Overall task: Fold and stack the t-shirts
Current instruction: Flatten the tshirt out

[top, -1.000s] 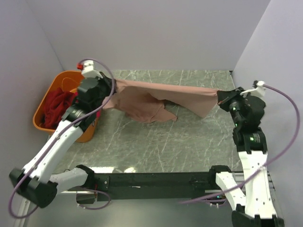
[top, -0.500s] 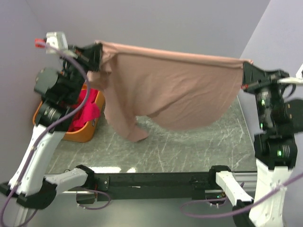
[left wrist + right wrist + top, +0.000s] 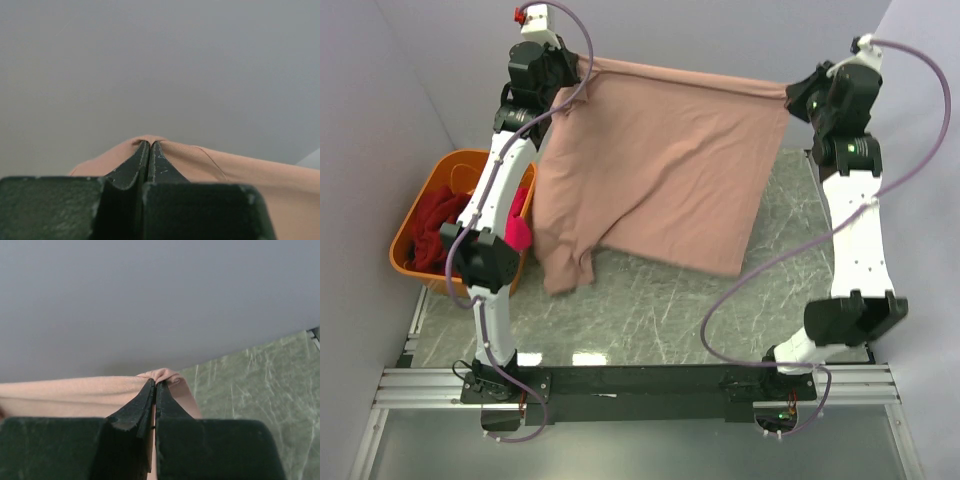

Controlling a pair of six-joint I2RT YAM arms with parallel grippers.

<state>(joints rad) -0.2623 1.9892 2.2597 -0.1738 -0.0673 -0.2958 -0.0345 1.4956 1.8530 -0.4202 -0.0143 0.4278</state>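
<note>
A dusty pink t-shirt (image 3: 660,175) hangs stretched between both raised arms, high at the back of the table, its lower edge and a sleeve trailing onto the marble top. My left gripper (image 3: 582,62) is shut on its top left corner (image 3: 150,141). My right gripper (image 3: 790,95) is shut on the top right corner (image 3: 161,375). No print shows on the side facing the top camera. Dark red (image 3: 435,215) and magenta (image 3: 517,230) t-shirts lie bunched in the orange tub.
The orange plastic tub (image 3: 415,265) stands at the table's left edge, beside the left arm. Grey walls close in the back and both sides. The green marble tabletop (image 3: 660,310) shows bare in front of the hanging shirt.
Both arms have swung up and back, lifting the pink shirt off the table until it hangs spread out between them. Both grips have held.
</note>
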